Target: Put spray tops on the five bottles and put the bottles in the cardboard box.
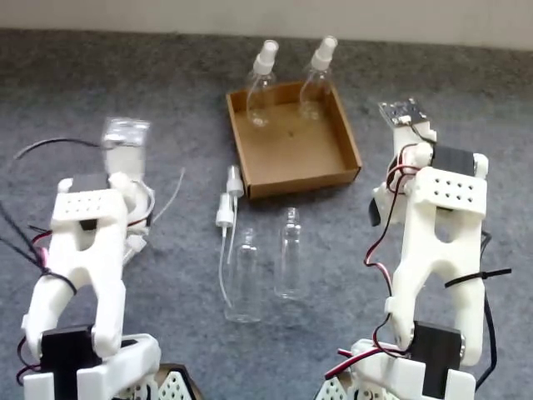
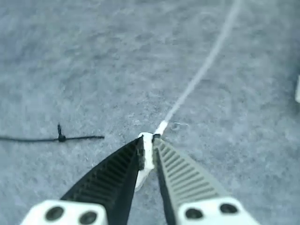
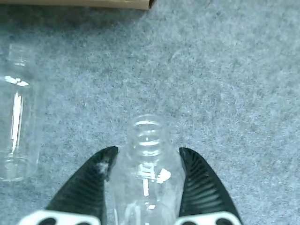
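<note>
My left gripper (image 2: 149, 143) is shut on a white spray top (image 2: 148, 154); its thin tube (image 2: 206, 65) trails away over the carpet. My right gripper (image 3: 147, 154) is shut on a clear bottle (image 3: 146, 187) with an open neck. Two more topless bottles (image 1: 244, 275) (image 1: 289, 254) lie between the arms, one of them also beside the held bottle (image 3: 16, 108). Two loose spray tops (image 1: 229, 196) lie in front of the cardboard box (image 1: 346, 154). Inside the box, two bottles with spray tops (image 1: 261, 83) (image 1: 315, 79) stand against its far wall.
Grey carpet covers the table. A black cable with a tie (image 2: 61, 138) lies near my left gripper. The left arm (image 1: 87, 225) and right arm (image 1: 441, 225) flank the bottles. The box's near edge (image 3: 93, 3) is just beyond the held bottle.
</note>
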Available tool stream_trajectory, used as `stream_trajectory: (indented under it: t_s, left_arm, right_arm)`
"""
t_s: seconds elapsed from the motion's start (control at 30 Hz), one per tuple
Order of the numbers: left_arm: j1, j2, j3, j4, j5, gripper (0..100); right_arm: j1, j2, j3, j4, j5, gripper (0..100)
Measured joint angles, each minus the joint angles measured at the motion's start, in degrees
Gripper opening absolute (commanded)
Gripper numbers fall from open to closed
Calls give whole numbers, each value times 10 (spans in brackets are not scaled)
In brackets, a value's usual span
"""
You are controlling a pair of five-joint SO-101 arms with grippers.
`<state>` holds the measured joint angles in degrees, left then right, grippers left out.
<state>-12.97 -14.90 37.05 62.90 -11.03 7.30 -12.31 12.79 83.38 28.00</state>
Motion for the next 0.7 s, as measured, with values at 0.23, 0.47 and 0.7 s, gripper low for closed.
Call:
stream_trajectory:
  t_s: [0.23, 0.47, 0.7]
  left_arm:
    - [18, 0, -33, 68, -308, 233]
    - [-35, 47, -33, 40, -440, 231]
    - [-39, 172, -33, -12, -443, 99]
  right_arm:
    - [1, 0, 0, 0, 0, 4]
    - [1, 0, 0, 0, 0, 4]
    - [1, 0, 0, 0, 0, 4]
